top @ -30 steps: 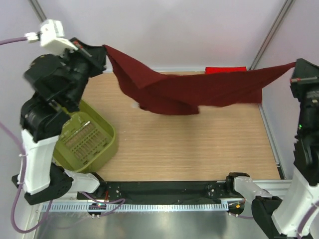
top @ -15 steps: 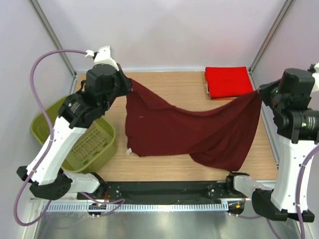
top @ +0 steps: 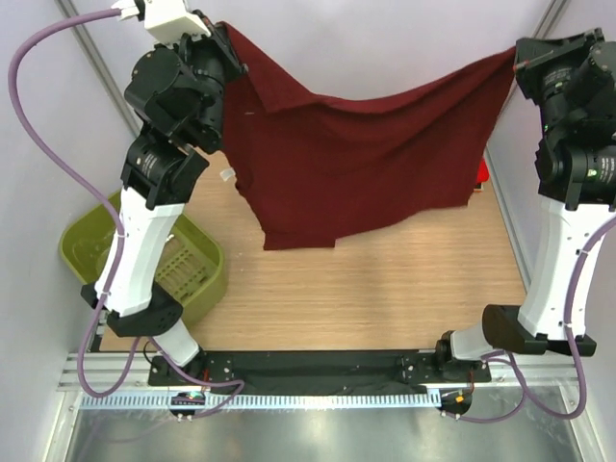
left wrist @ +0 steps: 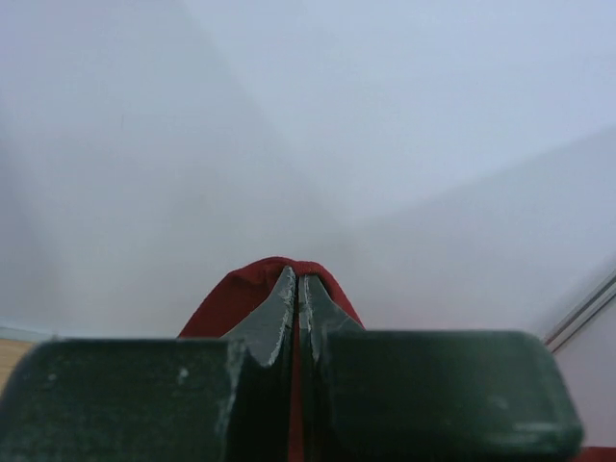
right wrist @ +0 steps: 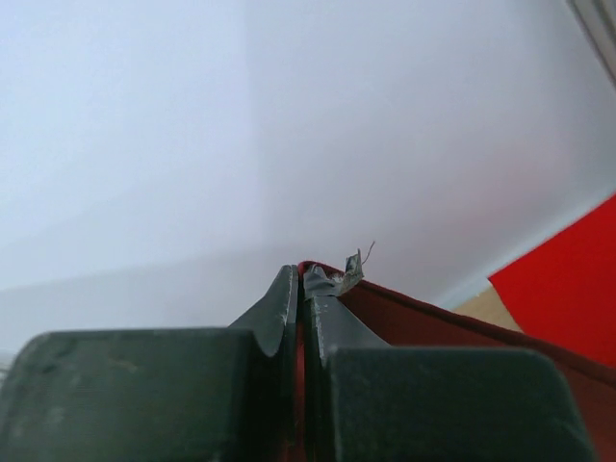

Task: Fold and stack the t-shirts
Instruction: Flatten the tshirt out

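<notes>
The left claw (left wrist: 296, 281) and right claw (right wrist: 300, 275) each clamp a top corner of the dark maroon t-shirt (top: 366, 159), which hangs spread above the counter (top: 385, 303).

Both arms are swinging toward the back, left gripper (top: 223, 40) and right gripper (top: 515, 60) holding the maroon t-shirt (top: 366, 154) above the table (top: 385, 298), curtaining the red t-shirt (top: 482, 173).

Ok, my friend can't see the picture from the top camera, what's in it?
The left gripper and right gripper hold a dark maroon t-shirt spread high between them, over a wooden table. A green basket sits at the left edge.
</notes>
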